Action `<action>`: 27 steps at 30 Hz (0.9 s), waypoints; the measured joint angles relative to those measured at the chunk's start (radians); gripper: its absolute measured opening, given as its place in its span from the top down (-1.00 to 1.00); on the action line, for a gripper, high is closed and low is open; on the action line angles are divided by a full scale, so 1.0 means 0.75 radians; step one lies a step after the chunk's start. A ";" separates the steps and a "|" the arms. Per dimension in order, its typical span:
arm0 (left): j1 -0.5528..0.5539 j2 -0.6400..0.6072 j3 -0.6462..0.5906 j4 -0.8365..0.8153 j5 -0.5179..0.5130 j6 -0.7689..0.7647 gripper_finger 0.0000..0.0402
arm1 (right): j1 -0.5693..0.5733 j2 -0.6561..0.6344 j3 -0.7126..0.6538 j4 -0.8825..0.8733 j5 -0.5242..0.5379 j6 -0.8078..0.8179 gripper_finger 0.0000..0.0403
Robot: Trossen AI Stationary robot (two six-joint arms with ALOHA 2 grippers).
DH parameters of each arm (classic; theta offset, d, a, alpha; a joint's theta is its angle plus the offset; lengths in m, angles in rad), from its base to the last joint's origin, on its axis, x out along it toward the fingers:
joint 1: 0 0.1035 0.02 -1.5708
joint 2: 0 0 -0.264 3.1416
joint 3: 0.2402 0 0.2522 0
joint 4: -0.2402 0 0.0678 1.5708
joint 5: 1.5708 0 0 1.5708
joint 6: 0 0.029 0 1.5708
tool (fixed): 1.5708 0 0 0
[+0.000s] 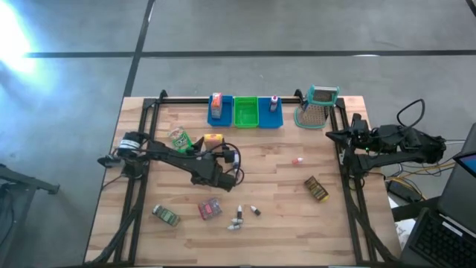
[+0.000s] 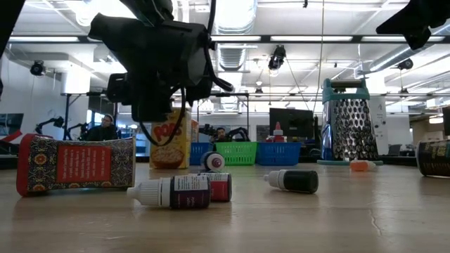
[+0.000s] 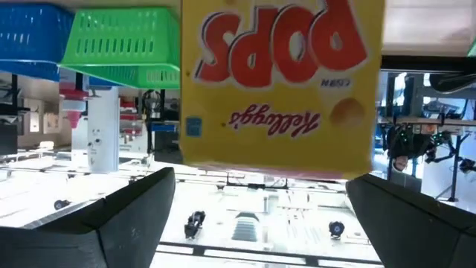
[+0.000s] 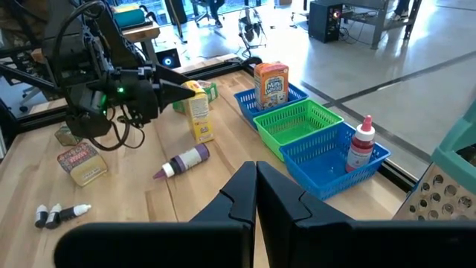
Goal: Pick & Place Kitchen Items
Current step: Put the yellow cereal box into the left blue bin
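Note:
A yellow-red box (image 1: 213,140) stands upright on its base on the table, left of centre. My left gripper (image 3: 260,182) is open and points level toward the far edge. Its fingers (image 3: 134,201) stand just short of the box (image 3: 282,82), one toward each side, touching nothing. A purple bottle (image 4: 186,160) lies on its side beside that arm. Near the front edge lie a pink-red packet (image 1: 210,209), a green-brown packet (image 1: 166,216) and small bottles (image 1: 238,217). My right gripper (image 4: 256,186) is shut and waits raised over the table's right edge.
At the far edge stands a row of bins: a blue one (image 1: 210,117) with an orange box, a green one (image 1: 246,112), and a blue one (image 1: 279,119) with a red-capped bottle. A metal grater (image 1: 318,106) stands to their right. A green packet (image 1: 179,139) and a brown packet (image 1: 316,188) lie on the table.

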 joint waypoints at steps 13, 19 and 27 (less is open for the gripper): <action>0.000 0.000 0.000 -0.004 -0.080 0.005 -0.99 | 0.000 0.000 0.000 0.000 0.000 0.000 0.96; 0.000 0.000 0.000 -0.012 -0.102 0.003 -0.99 | 0.000 0.000 0.000 0.000 0.000 0.000 0.96; -0.001 0.000 0.038 -0.140 -0.122 -0.118 -0.99 | 0.001 0.000 0.000 0.000 0.000 0.000 0.96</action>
